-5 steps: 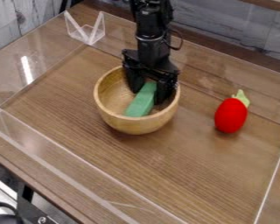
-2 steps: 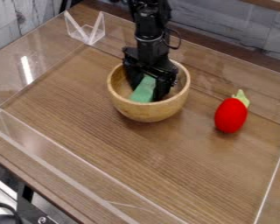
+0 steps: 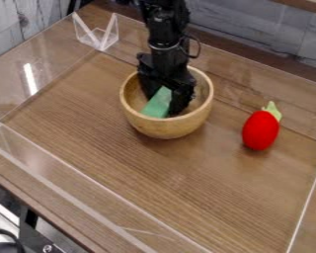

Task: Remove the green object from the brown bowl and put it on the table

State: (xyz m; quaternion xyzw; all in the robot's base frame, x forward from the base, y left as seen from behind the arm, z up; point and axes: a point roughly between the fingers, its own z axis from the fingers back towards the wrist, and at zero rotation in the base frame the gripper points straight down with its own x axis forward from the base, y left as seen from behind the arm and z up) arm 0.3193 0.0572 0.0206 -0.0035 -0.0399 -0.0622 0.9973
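Inside the wooden bowl (image 3: 190,126), the jaws (image 3: 165,91) stand wide over the far end of the mint-green block (image 3: 157,103). From them the block runs toward the bowl's near-left wall, its long axis slightly slanted; closing across its narrow width looks right.

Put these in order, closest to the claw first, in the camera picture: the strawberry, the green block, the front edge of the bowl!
1. Green block: inside the bowl, right by the claw.
2. Bowl's front edge: just below the block.
3. Strawberry: off on the picture's right side.
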